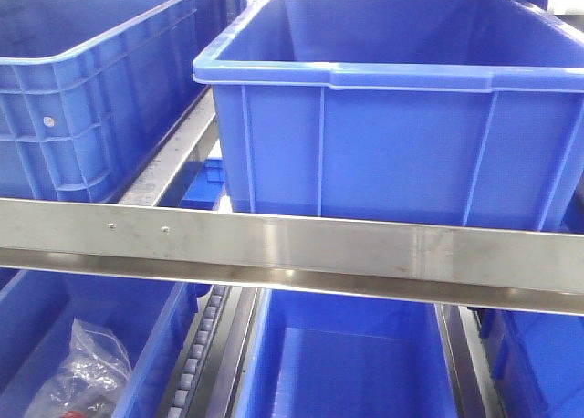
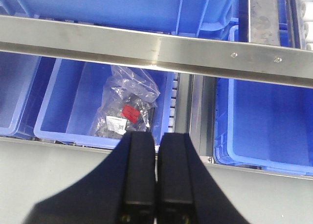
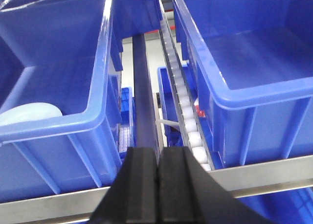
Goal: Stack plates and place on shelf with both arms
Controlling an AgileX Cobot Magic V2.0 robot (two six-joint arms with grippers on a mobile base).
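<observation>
One pale blue-white plate (image 3: pixel 28 114) lies inside the upper left blue bin (image 3: pixel 58 62) in the right wrist view; only an arc of it shows above the bin's front wall. My right gripper (image 3: pixel 158 149) is shut with nothing between its black fingers, and it hangs in front of the shelf rail, to the right of that bin. In the left wrist view my left gripper (image 2: pixel 157 135) is also shut and empty, pointing at the lower shelf level. Neither gripper appears in the front view.
Steel shelf rails (image 1: pixel 292 245) run across in front of large blue bins (image 1: pixel 392 117). A white roller track (image 3: pixel 183 101) runs between the upper bins. A lower bin (image 2: pixel 63 101) holds a clear plastic bag (image 2: pixel 128 106) of dark parts with a red label.
</observation>
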